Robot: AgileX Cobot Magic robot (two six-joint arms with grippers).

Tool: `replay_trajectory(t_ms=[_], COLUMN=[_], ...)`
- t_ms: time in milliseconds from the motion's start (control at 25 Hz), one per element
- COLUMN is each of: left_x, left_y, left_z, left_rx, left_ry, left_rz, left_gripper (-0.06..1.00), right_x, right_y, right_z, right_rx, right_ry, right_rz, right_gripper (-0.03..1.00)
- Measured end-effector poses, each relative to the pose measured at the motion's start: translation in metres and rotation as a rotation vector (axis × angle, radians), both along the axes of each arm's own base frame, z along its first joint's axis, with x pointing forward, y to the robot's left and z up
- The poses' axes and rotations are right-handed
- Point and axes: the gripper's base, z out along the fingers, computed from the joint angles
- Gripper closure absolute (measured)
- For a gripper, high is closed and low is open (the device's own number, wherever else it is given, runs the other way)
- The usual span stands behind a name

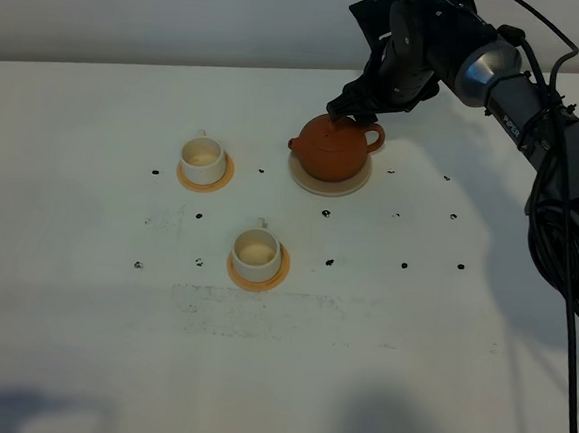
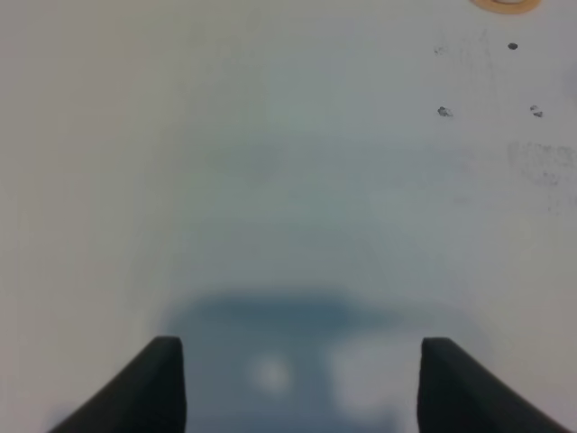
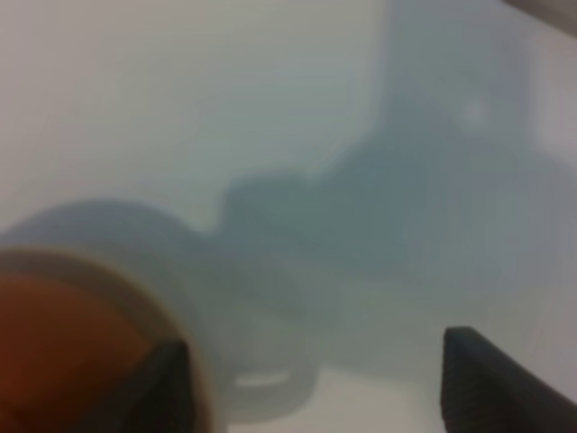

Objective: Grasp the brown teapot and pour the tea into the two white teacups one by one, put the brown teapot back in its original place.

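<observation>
The brown teapot (image 1: 333, 148) stands upright on its cream saucer (image 1: 329, 187) at the back middle of the table, spout to the left and handle to the right. My right gripper (image 1: 346, 109) hovers just behind and above its lid, touching nothing. In the blurred right wrist view the gripper (image 3: 315, 379) is open and the teapot (image 3: 63, 361) lies beside one finger (image 3: 171, 379). Two white teacups (image 1: 203, 156) (image 1: 257, 250) stand on orange-tan coasters to the left and front; no dark tea shows in them. My left gripper (image 2: 302, 383) is open over bare table.
Small black marks (image 1: 326, 213) dot the white table (image 1: 408, 366). The right arm's cables (image 1: 559, 228) hang along the right edge. A coaster's edge (image 2: 507, 4) shows at the border of the left wrist view. The left arm is out of the exterior high view.
</observation>
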Motion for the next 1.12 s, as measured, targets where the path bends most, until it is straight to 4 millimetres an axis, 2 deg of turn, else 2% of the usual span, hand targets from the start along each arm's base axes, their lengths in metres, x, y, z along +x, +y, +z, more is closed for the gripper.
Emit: replay_trajectory(t_ms=[1120], left_x=[0.0000], left_y=[0.0000], left_z=[0.0000], left_rx=[0.001], left_ry=[0.000], left_rz=[0.000], left_gripper=[0.39], right_x=[-0.0030], right_y=[-0.0010], right_z=[0.0004], right_rx=[-0.010], right_ry=[0.033], right_rz=[-0.003], right_gripper=[0.38])
